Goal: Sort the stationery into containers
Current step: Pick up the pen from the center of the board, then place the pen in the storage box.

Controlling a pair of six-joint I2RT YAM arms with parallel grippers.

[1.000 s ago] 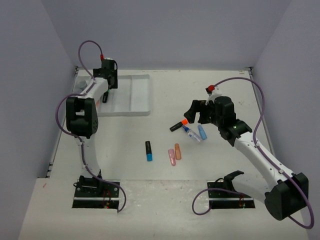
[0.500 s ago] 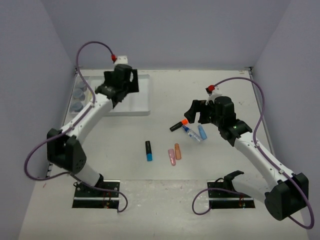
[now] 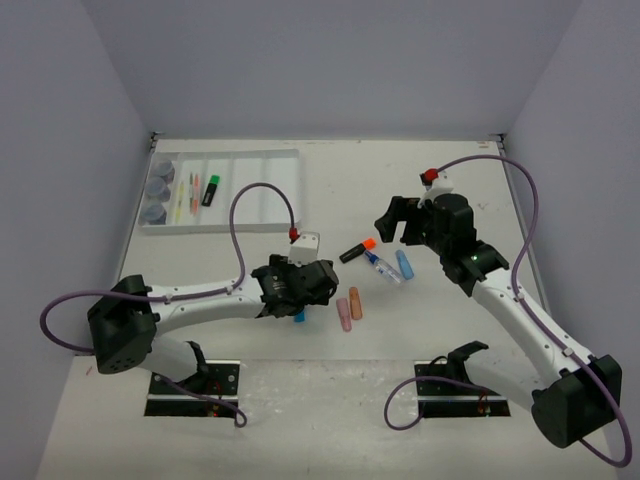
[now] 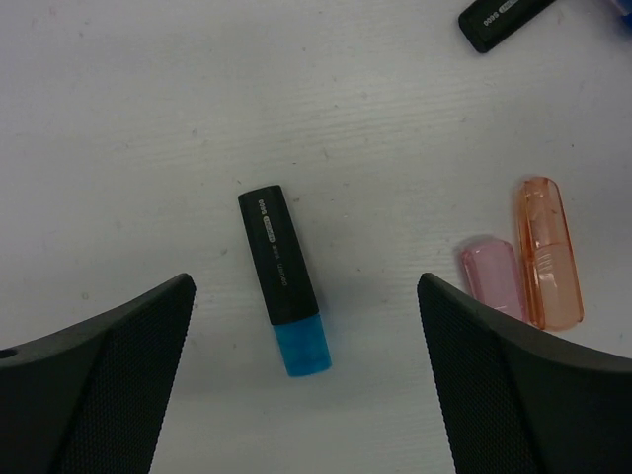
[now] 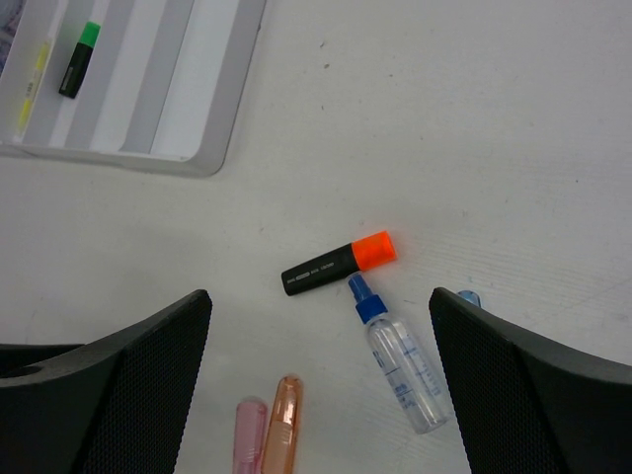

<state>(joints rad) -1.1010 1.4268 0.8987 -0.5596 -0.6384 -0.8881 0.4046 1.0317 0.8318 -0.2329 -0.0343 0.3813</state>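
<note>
Beneath the spread left gripper [image 4: 305,286] lies the blue-capped highlighter [image 4: 281,276], seemingly untouched.

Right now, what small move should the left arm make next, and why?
Probably lower the open left gripper straight down onto the blue-capped highlighter. It lies flat on the table, untouched, roughly centred between the spread fingers, so a short descent should set up the grasp.

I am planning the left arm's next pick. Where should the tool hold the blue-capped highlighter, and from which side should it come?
Probably the middle of the black barrel of the blue-capped highlighter, from straight above. It lies flat on the table, both long sides free, so the open left tool can close across its narrow width.
</note>
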